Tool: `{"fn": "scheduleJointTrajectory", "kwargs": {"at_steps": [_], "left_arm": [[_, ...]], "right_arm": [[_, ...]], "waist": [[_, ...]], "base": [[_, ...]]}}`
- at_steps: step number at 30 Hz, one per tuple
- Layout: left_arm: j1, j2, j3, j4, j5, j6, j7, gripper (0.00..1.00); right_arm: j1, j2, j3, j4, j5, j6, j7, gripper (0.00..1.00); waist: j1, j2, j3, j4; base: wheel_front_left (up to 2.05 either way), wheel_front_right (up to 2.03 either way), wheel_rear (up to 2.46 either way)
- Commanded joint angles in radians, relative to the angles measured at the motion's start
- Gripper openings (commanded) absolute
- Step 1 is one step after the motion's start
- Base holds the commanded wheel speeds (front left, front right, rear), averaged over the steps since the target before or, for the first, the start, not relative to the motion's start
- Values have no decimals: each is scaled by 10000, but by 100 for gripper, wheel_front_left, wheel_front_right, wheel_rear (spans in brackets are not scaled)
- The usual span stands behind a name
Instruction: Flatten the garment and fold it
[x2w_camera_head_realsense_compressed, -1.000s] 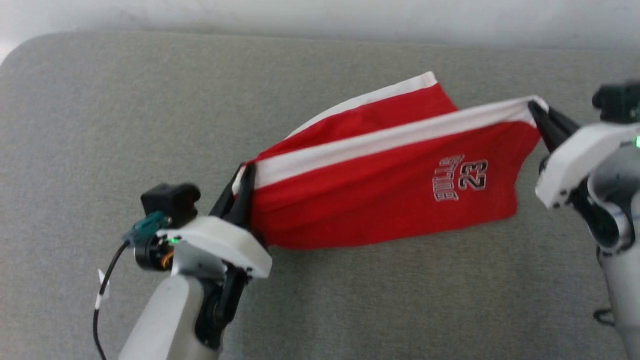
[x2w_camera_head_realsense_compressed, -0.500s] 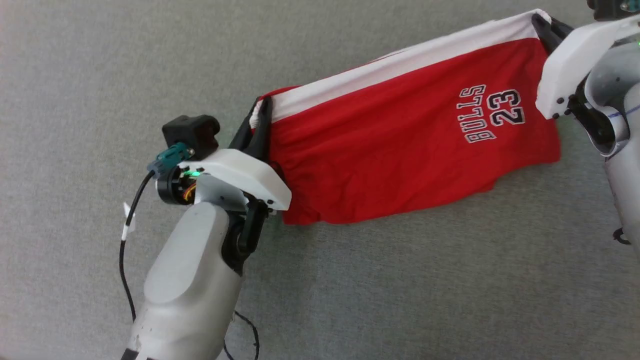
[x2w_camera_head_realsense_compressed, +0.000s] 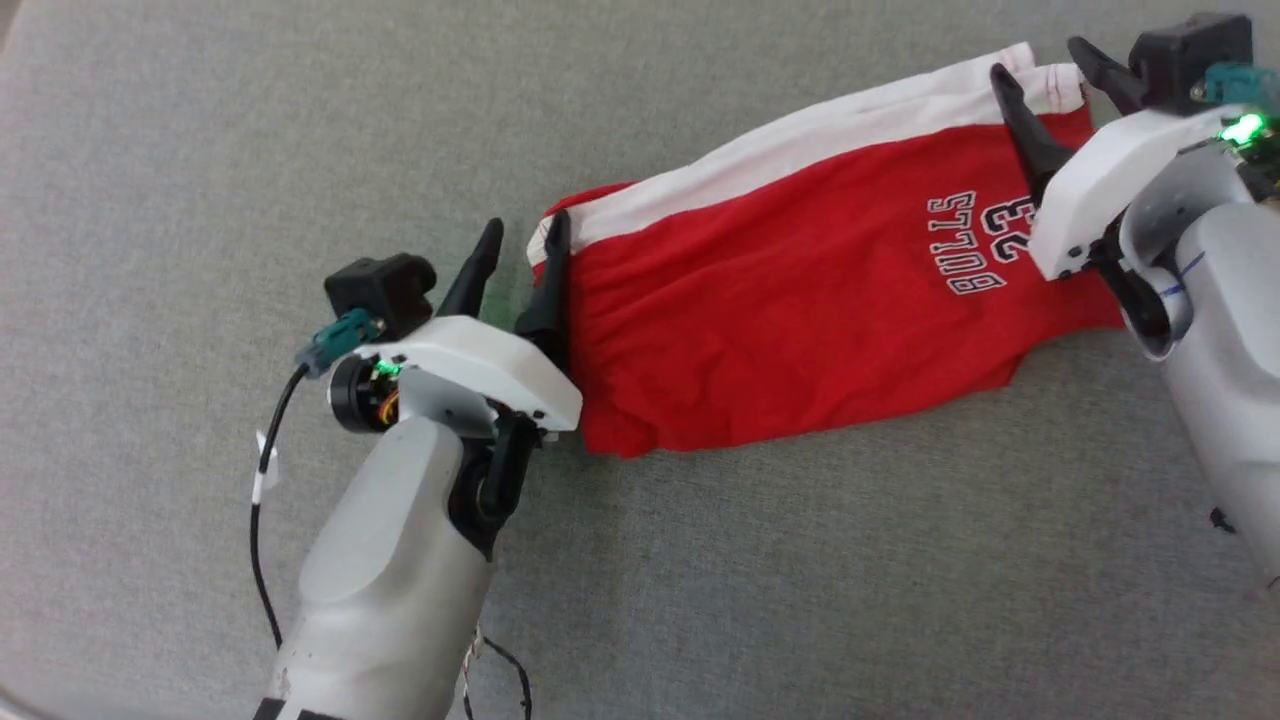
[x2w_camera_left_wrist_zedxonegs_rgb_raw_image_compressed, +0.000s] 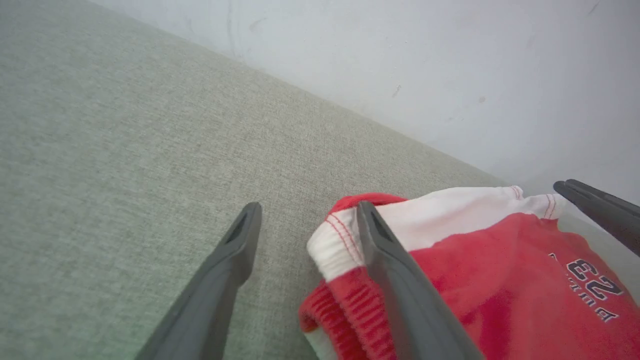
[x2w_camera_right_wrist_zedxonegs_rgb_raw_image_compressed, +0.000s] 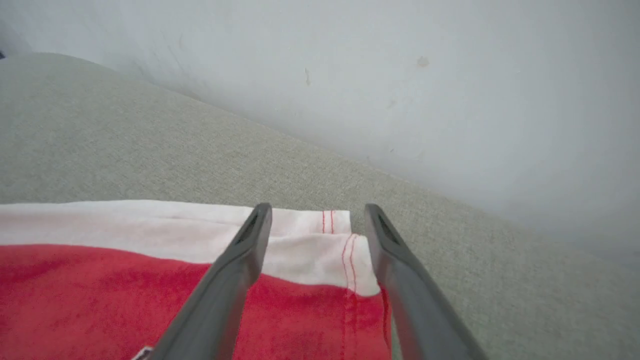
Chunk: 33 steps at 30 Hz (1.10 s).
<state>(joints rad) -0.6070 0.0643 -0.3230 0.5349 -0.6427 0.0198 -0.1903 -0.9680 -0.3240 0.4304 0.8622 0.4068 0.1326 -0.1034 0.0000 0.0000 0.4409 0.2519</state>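
Note:
The garment (x2w_camera_head_realsense_compressed: 780, 290), red shorts with a white band and a "BULLS 23" print, lies spread on the grey cloth surface. My left gripper (x2w_camera_head_realsense_compressed: 523, 232) stands open at its left corner, one finger over the white band's end and the other over bare surface. In the left wrist view, the left gripper (x2w_camera_left_wrist_zedxonegs_rgb_raw_image_compressed: 308, 207) holds nothing beside the garment (x2w_camera_left_wrist_zedxonegs_rgb_raw_image_compressed: 475, 260). My right gripper (x2w_camera_head_realsense_compressed: 1040, 62) is open over the right corner. The right wrist view has the right gripper (x2w_camera_right_wrist_zedxonegs_rgb_raw_image_compressed: 318, 207) straddling the garment (x2w_camera_right_wrist_zedxonegs_rgb_raw_image_compressed: 300, 250) corner, jaws apart from the cloth.
The grey cloth surface (x2w_camera_head_realsense_compressed: 800, 550) stretches wide in front of and left of the shorts. A pale wall (x2w_camera_left_wrist_zedxonegs_rgb_raw_image_compressed: 450, 75) rises just behind the surface's far edge. A black cable (x2w_camera_head_realsense_compressed: 262, 520) hangs beside my left forearm.
Both grippers have opened and let go of the white band's corners. The shorts, held stretched between them before, now rest slack on the surface. The head camera has shifted.

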Motion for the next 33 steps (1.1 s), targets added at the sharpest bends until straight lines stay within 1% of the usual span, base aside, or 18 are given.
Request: {"fn": "scheduleJointTrajectory", "kwargs": {"at_steps": [1, 4, 8, 12, 16, 19, 23, 26, 29, 33], "left_arm": [[222, 46, 62, -38, -43, 34, -71, 100], [571, 380, 178, -331, -20, 179, -44, 100], [1152, 1057, 304, -1064, 80, 513, 400, 100], [1804, 1813, 279, -2110, 62, 763, 1548, 100], [2380, 2576, 121, -3309, -121, 896, 3210, 100], [2701, 3097, 54, -3991, -314, 1032, 4412, 100], [3038, 3404, -89, -4485, -689, 1222, 5748, 100], [3183, 3530, -232, -4486, -887, 1342, 6511, 100], [3243, 3563, -411, -4276, -983, 1441, 7056, 100], [3161, 3561, -613, -3633, -936, 1551, 7434, 100]], "right_arm": [[189, 41, 34, -25, 51, -19, -275, 100], [524, 103, 101, -234, 100, -19, -1092, 100], [1306, 186, -88, -1069, 80, -19, -1499, 100], [2611, 247, -616, -2379, -76, -19, -1569, 100], [4213, 335, -1273, -3883, -456, -19, -1564, 100], [5365, 489, -1741, -5042, -783, -19, -1170, 100], [6627, 774, -2217, -6606, -1179, -19, -424, 100], [7305, 975, -2468, -7546, -1370, -19, 102, 100], [7736, 1138, -2638, -8246, -1510, -19, 491, 100], [7981, 1306, -2762, -8800, -1539, -19, 815, 100]], "waist": [[0, 0, -366, -217], [0, 0, -798, -448], [0, 0, -1394, -846], [0, 0, -1988, -1214], [0, 0, -2457, -1554], [0, 0, -2673, -1832], [0, 0, -2807, -2233], [0, 0, -2795, -2520], [0, 0, -2714, -2771], [0, 0, -2513, -3027]], "base": [[0, 0, 0], [0, 0, 0], [0, 0, 0], [0, 0, 0], [0, 0, 0], [0, 0, 0], [0, 0, 0], [0, 0, 0], [0, 0, 0], [0, 0, 0]]}}
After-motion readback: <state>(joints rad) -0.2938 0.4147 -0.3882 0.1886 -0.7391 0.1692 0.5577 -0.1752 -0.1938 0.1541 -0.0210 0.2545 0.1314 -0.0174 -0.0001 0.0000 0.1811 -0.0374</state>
